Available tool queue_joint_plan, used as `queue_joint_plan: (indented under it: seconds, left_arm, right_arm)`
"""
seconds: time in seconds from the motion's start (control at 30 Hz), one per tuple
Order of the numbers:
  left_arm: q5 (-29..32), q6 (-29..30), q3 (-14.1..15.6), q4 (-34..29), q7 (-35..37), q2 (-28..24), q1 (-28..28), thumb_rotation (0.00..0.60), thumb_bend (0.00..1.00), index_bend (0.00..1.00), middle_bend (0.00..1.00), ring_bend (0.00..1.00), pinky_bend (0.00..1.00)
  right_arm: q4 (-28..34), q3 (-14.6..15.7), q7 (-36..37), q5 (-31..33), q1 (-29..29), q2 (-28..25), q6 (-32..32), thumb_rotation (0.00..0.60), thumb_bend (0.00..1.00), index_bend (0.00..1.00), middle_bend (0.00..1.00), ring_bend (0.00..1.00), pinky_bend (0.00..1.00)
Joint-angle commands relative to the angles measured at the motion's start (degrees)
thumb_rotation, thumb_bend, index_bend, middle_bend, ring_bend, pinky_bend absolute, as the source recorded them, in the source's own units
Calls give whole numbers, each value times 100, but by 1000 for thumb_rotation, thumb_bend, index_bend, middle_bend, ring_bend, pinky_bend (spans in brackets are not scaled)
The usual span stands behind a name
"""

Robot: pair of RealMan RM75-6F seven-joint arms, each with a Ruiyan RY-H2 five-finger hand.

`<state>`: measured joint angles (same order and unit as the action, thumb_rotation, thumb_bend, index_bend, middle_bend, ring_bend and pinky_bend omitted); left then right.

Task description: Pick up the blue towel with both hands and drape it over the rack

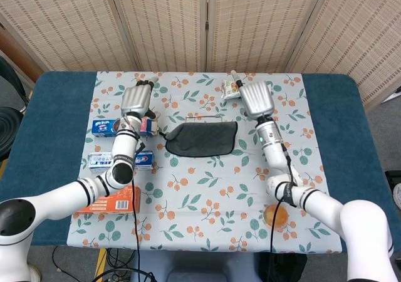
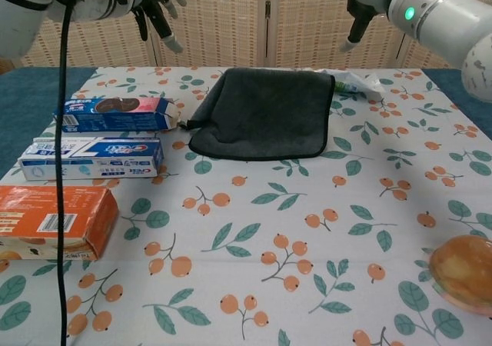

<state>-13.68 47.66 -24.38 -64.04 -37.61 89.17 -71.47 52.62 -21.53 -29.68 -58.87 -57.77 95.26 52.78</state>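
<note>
Both hands (image 1: pixel 136 99) (image 1: pixel 255 98) empty above towel (image 1: pixel 202 137)

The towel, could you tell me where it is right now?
In the head view the towel hangs over the rack mid-table between the left hand and right hand, just right of the cookie box.

Behind my table (image 1: pixel 44 116): folding woven-reed screen (image 1: pixel 207 22) with wooden frames, spanning the full width. Table has a dark blue cover plus a leaf-and-orange-fruit print cloth (image 1: pixel 207 194). Grey floor (image 1: pixel 385 131) either side. Even, flat lighting.
</note>
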Motion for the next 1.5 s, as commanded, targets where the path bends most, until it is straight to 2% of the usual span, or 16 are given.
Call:
queue_joint_plan:
  seconds: [0.03, 0.1, 0.17, 0.3, 0.37, 0.43, 0.5, 0.8, 0.97, 1.2, 1.37, 1.5]
  left_arm:
    - [-117, 85, -16, -193, 169, -90, 91, 600, 145, 19, 0, 0, 190]
    - [-134, 175, -12, -327, 222, -150, 154, 600, 145, 25, 0, 0, 187]
    - [-202, 260, 5, -506, 316, -237, 260, 600, 145, 32, 0, 0, 187]
    - [-335, 358, 77, -916, 520, -487, 537, 600, 153, 49, 0, 0, 187]
    - [-483, 457, 142, -1147, 642, -633, 712, 600, 167, 65, 0, 0, 187]
    - [-686, 576, 227, -1373, 777, -782, 908, 600, 169, 73, 0, 0, 187]
    - [-905, 688, 299, -1569, 925, -906, 1090, 600, 169, 76, 0, 0, 187]
    - [-2659, 1319, 893, -2480, 1810, -1643, 2212, 600, 169, 96, 0, 0, 185]
    - [-3609, 1792, 1298, -2772, 2216, -2022, 2856, 600, 168, 107, 0, 0, 178]
    - [-4487, 2549, 1765, -3142, 2479, -2473, 3691, 600, 169, 111, 0, 0, 168]
    - [-4954, 3118, 2045, -3452, 2557, -2724, 4281, 600, 169, 113, 0, 0, 161]
    - [-5243, 3468, 2218, -3652, 2565, -2869, 4670, 600, 169, 114, 0, 0, 152]
  right_arm:
    - [258, 3, 107, 4, 150, -194, 127, 600, 0, 69, 794, 757, 1000]
    - [440, 16, 160, -8, 257, -333, 218, 600, 3, 68, 763, 741, 1000]
    - [709, 55, 238, -44, 405, -518, 324, 600, 50, 84, 749, 735, 1000]
    - [1279, 200, 399, -212, 723, -934, 534, 600, 237, 243, 718, 698, 996]
    - [1636, 297, 534, -297, 909, -1203, 577, 600, 276, 284, 699, 669, 957]
    - [1987, 437, 672, -426, 1097, -1493, 589, 600, 283, 295, 664, 616, 859]
    - [2257, 550, 802, -563, 1266, -1722, 663, 600, 285, 297, 637, 579, 807]
    - [3362, 1090, 1818, -1414, 2183, -2677, 1307, 600, 289, 298, 591, 525, 756]
    - [3579, 1381, 2378, -1888, 2699, -3021, 1792, 600, 289, 297, 588, 524, 755]
    - [3746, 1752, 2891, -2432, 3406, -3359, 2542, 600, 289, 304, 587, 524, 755]
    - [3845, 1989, 2927, -2722, 3944, -3532, 3135, 600, 289, 307, 581, 524, 755]
    - [3955, 2157, 2773, -2783, 4312, -3638, 3403, 600, 289, 307, 539, 505, 747]
